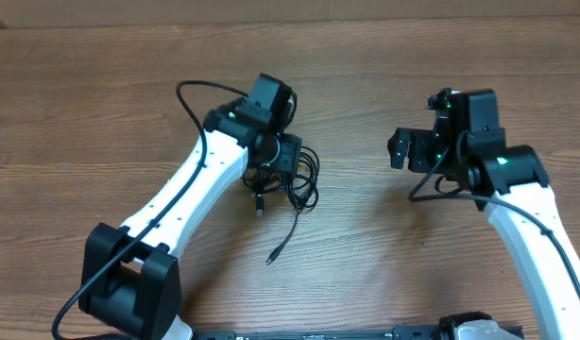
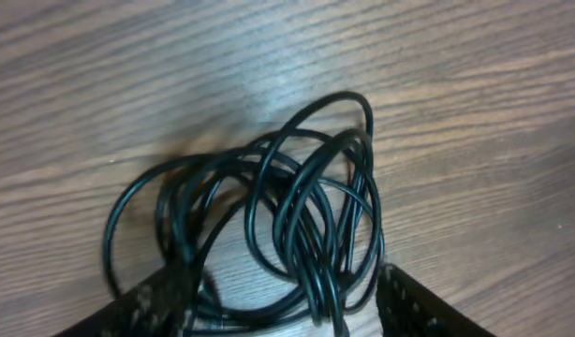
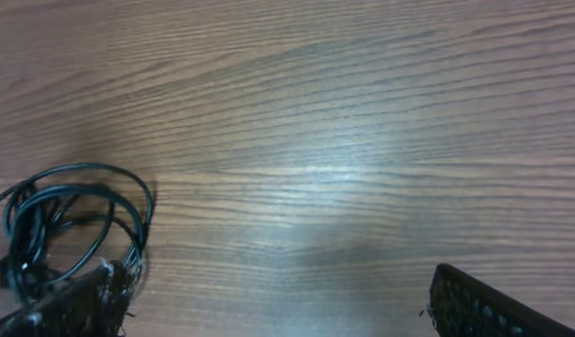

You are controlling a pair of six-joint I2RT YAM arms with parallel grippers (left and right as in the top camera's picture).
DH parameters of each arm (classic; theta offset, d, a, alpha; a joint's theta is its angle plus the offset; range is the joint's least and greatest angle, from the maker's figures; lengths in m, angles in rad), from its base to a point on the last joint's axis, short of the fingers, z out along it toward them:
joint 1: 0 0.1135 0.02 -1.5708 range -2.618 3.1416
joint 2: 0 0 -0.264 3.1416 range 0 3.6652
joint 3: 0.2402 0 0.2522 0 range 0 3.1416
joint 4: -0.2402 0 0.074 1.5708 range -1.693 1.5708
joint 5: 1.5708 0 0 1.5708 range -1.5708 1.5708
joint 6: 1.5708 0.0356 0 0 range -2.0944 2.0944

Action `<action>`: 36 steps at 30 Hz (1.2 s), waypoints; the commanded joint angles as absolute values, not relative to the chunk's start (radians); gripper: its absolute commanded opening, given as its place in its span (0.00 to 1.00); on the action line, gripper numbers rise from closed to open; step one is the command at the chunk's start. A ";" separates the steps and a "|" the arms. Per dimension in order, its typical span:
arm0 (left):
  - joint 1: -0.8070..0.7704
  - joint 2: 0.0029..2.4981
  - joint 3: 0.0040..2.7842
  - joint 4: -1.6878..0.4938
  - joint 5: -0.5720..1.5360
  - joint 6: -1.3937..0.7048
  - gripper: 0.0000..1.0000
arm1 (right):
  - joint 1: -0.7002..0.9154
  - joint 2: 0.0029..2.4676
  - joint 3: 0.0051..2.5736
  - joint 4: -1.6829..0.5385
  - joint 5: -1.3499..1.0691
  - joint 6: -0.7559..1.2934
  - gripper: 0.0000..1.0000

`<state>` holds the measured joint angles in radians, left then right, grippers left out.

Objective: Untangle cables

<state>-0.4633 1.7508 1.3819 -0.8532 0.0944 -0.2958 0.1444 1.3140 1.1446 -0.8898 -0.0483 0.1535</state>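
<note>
The cables (image 1: 307, 176) are thin black cords in a tangled bundle of loops left of the table's middle. One loose end with a small plug (image 1: 270, 259) trails toward the front. My left gripper (image 1: 277, 162) is down over the bundle. In the left wrist view its fingers (image 2: 278, 314) are spread apart, with the cable loops (image 2: 306, 211) lying between them. My right gripper (image 1: 409, 149) hovers at the right, apart from the bundle. Its fingers (image 3: 278, 304) are wide open and empty over bare wood. The cables (image 3: 67, 215) show at the left edge of the right wrist view.
The wooden table (image 1: 384, 246) runs across the whole view. The left arm's own thick black cable (image 1: 191, 94) arcs above its wrist. Both arm bases stand at the front edge.
</note>
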 commanded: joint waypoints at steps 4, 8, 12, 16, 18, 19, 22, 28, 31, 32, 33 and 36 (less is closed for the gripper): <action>-0.465 1.775 1.278 -0.700 0.100 -0.311 0.58 | 0.144 1.281 1.174 -0.934 -0.054 0.157 1.00; -0.464 1.803 1.271 -0.658 0.063 -0.314 0.55 | 0.144 1.281 1.174 -0.936 -0.054 0.157 1.00; -0.465 1.845 1.271 -0.631 0.060 -0.328 0.55 | 0.144 1.281 1.174 -0.942 -0.054 0.157 1.00; -0.465 1.895 1.271 -0.626 0.085 -0.343 0.48 | 0.144 1.281 1.174 -0.945 -0.054 0.157 1.00; -0.465 1.904 1.271 -0.623 0.109 -0.344 0.32 | 0.144 1.281 1.174 -0.945 -0.054 0.157 1.00; -0.465 1.904 1.271 -0.618 0.121 -0.344 0.25 | 0.144 1.281 1.174 -0.945 -0.054 0.157 1.00; -0.465 1.899 1.290 -0.605 0.151 -0.344 0.04 | 0.144 1.281 1.174 -0.945 -0.054 0.157 1.00; -0.463 1.860 1.460 -0.713 0.207 -0.336 0.04 | 0.144 1.281 1.174 -0.950 -0.096 0.157 1.00; -0.464 1.832 1.584 -0.817 0.301 -0.336 0.04 | 0.145 1.281 1.174 -0.944 -0.272 0.142 1.00; -0.464 1.826 1.614 -0.840 0.324 -0.337 0.04 | 0.145 1.281 1.174 -0.942 -0.329 0.119 1.00; -0.463 1.822 1.641 -0.859 0.345 -0.337 0.04 | 0.145 1.281 1.174 -0.941 -0.388 0.095 1.00; -0.463 1.817 1.713 -0.891 0.427 -0.337 0.04 | 0.145 1.281 1.174 -0.941 -0.570 0.029 1.00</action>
